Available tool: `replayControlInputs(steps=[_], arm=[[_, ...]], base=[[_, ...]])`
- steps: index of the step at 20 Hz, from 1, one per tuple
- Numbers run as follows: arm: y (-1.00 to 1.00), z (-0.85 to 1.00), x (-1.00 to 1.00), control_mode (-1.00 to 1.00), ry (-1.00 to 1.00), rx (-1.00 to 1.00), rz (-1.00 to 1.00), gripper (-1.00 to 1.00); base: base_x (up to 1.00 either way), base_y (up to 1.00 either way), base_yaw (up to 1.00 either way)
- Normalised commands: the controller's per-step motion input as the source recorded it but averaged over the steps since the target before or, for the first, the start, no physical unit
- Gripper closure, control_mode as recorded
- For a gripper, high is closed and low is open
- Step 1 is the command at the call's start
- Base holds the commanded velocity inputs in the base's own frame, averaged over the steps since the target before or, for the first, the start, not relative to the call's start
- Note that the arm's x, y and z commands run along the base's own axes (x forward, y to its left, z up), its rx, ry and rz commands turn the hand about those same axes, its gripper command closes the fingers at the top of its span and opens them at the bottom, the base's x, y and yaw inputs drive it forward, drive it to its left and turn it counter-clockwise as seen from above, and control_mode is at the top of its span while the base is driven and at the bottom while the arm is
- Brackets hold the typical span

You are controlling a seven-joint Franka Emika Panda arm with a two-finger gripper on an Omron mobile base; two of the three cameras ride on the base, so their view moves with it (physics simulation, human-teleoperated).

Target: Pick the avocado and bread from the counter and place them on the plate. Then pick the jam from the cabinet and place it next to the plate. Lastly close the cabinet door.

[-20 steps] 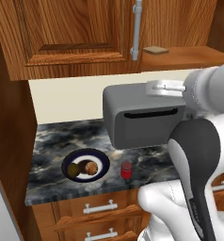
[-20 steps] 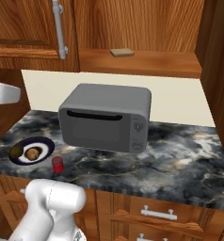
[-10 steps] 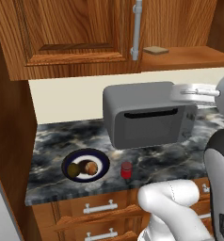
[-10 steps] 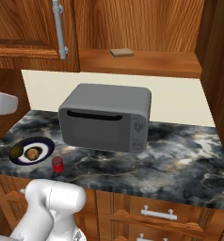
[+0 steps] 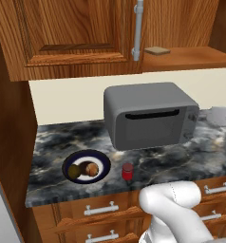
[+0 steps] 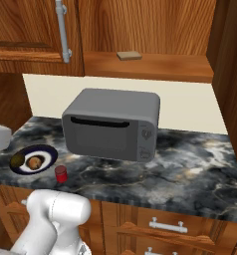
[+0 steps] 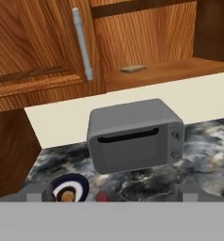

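Note:
The plate (image 5: 101, 161) lies at the left end of the counter (image 5: 200, 152), with the avocado (image 5: 75, 172) and the bread (image 5: 91, 169) side by side on it. The jam (image 5: 127, 171) stands upright on the counter just right of the plate. The right base view shows the same plate (image 6: 47, 152), avocado (image 6: 17, 160), bread (image 6: 36, 162) and jam (image 6: 61, 174). The cabinet (image 5: 72, 33) has its left door shut and its right half open onto a shelf. My gripper (image 7: 111, 194) is open, holds nothing, and hangs back from the counter, facing it.
A grey microwave (image 5: 150, 118) fills the middle of the counter behind the jam. A flat tan slab (image 5: 157, 50) lies on the open shelf. A grey bar handle (image 5: 137, 28) hangs on the shut door. Drawers (image 5: 100, 209) run under the counter.
My arm has swung out of the middle of the left base view toward its right edge, uncovering the microwave. My hand sank a little at the left edge of the right base view. Nothing on the counter moved.

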Motion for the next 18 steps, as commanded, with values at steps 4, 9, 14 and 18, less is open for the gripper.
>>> replayControlInputs(steps=[4,9,14,18], arm=[[-0.19,0.0,-0.58,-1.0,0.0,0.0,0.0,-1.0],[-0.13,0.0,-0.53,-1.0,0.0,0.0,0.0,-1.0],[-0.07,0.0,-0.49,-1.0,0.0,0.0,0.0,-1.0],[-0.13,0.0,-0.67,-1.0,0.0,0.0,0.0,-1.0]], base=[[0.0,0.0,0.0],[0.0,0.0,0.0],[0.0,0.0,0.0],[0.0,0.0,0.0]])
